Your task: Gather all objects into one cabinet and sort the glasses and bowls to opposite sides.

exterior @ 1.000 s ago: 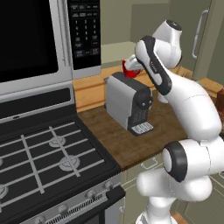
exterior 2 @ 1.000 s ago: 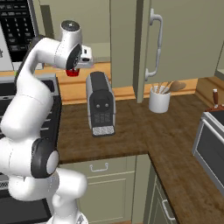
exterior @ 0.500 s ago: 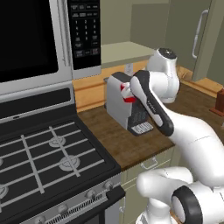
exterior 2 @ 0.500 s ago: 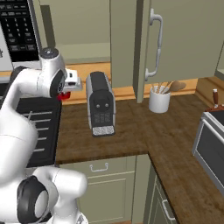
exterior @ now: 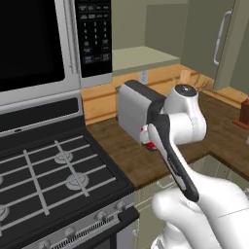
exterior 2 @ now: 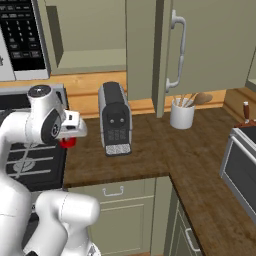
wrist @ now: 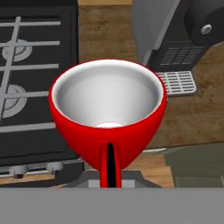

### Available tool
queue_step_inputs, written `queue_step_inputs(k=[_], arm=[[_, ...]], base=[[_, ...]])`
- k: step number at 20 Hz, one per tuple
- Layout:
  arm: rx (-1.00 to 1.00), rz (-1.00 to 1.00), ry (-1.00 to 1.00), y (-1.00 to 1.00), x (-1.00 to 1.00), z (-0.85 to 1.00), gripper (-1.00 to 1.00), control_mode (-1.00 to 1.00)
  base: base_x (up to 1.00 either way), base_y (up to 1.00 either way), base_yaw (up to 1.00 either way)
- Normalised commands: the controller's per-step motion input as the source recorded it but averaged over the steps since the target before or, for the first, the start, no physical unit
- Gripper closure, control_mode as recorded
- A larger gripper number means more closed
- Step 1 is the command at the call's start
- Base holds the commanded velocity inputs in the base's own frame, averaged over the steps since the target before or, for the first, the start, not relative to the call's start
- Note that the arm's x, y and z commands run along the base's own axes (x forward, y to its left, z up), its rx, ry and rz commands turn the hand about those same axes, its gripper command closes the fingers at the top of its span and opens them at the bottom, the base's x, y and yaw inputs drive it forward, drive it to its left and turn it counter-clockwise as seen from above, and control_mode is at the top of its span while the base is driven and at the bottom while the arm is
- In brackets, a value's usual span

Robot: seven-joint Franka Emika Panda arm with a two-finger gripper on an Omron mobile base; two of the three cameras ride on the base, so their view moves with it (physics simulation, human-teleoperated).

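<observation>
Carriage step, by my reading: claw [exterior 2: 70, 136] clamped on the plain bright red cup with white inside [wrist: 108, 116], held low over the brown wooden counter [exterior 2: 150, 150] beside the grey coffee machine [exterior 2: 115, 119]; next move calls for setting it on the coffee machine's drip tray. Hand view shows the cup upright and empty; base views show just a red sliver under the wrist.

The red cup [wrist: 108, 118] looks glossy, with a smooth white inside. The counter [exterior 2: 165, 150] is dark wood-grain. The coffee machine [exterior 2: 115, 119] looks matt grey plastic.
</observation>
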Motion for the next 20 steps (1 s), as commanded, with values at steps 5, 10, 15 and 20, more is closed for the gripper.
queue_step_inputs(k=[5,10,15,20], arm=[[0.0,0.0,0.02,0.01,-0.15,-0.01,1.0,-1.0],[0.0,-0.3,0.02,-0.02,-0.34,-0.08,1.0,-1.0],[-0.04,-0.04,0.02,0.04,-0.06,-0.19,1.0,-1.0],[-0.07,0.0,0.06,0.11,0.0,-0.2,1.0,-1.0]], base=[[0.0,0.0,0.0],[0.0,0.0,0.0],[0.0,0.0,0.0],[0.0,0.0,0.0]])
